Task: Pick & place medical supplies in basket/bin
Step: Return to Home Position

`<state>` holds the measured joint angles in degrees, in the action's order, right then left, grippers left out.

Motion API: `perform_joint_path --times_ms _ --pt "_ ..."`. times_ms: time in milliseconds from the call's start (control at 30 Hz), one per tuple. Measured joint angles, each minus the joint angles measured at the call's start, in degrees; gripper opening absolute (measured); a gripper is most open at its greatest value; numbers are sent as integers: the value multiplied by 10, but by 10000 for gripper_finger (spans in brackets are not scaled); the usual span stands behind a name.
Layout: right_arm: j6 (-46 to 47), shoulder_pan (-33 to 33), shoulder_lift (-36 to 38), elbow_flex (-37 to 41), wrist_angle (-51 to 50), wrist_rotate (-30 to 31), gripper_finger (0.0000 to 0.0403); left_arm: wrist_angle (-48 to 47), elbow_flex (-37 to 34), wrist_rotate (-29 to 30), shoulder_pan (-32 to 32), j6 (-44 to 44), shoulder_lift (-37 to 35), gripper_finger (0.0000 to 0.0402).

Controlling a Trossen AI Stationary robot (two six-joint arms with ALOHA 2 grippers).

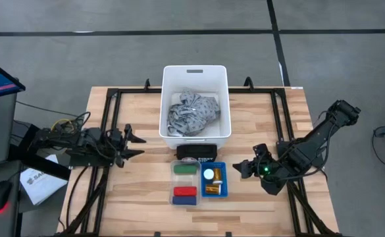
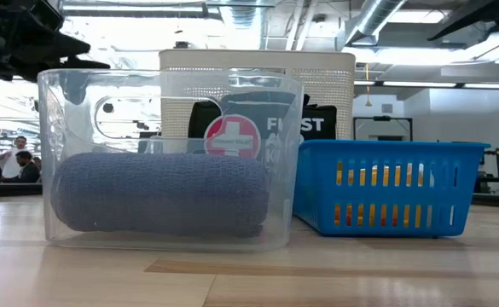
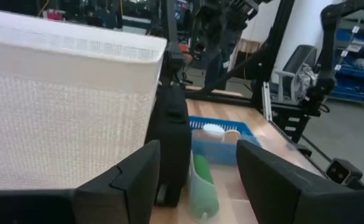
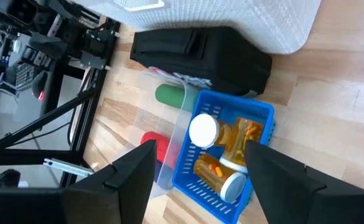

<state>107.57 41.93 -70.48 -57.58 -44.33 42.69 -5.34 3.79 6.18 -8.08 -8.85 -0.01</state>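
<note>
The white tub (image 1: 195, 72) stands at the table's far middle, with the grey patterned cloth (image 1: 192, 113) lying inside it. In front of it a clear bin (image 1: 185, 183) holds a green (image 1: 185, 169), a red (image 1: 185, 191) and a blue cylinder (image 2: 159, 205). Beside the clear bin, a small blue basket (image 1: 222, 191) holds the white jar (image 4: 203, 130) and orange pill bottles (image 4: 241, 140). My left gripper (image 1: 139, 146) hovers open, left of the tub's near corner. My right gripper (image 1: 238, 168) hovers open, just right of the blue basket.
A black first-aid pouch (image 1: 197, 153) stands between the tub and the two small containers. A black metal frame (image 1: 106, 99) runs along the table's left, right and far sides. Bare wood lies near the table's front edge (image 1: 199, 220). Papers and a mouse sit off the table's left.
</note>
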Motion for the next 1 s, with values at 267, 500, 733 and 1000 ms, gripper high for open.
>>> perform_joint_path --times_ms 267,500,733,1000 --pt "-38 0 7 0 -2 9 240 55 -26 9 55 -2 11 204" --pt "-207 -23 46 0 17 14 240 67 -27 37 67 -35 39 204" --pt "-554 -100 98 0 97 -2 240 69 -27 37 67 -35 62 204" --pt "-940 -233 105 38 315 -248 240 70 -27 37 67 -35 83 204"
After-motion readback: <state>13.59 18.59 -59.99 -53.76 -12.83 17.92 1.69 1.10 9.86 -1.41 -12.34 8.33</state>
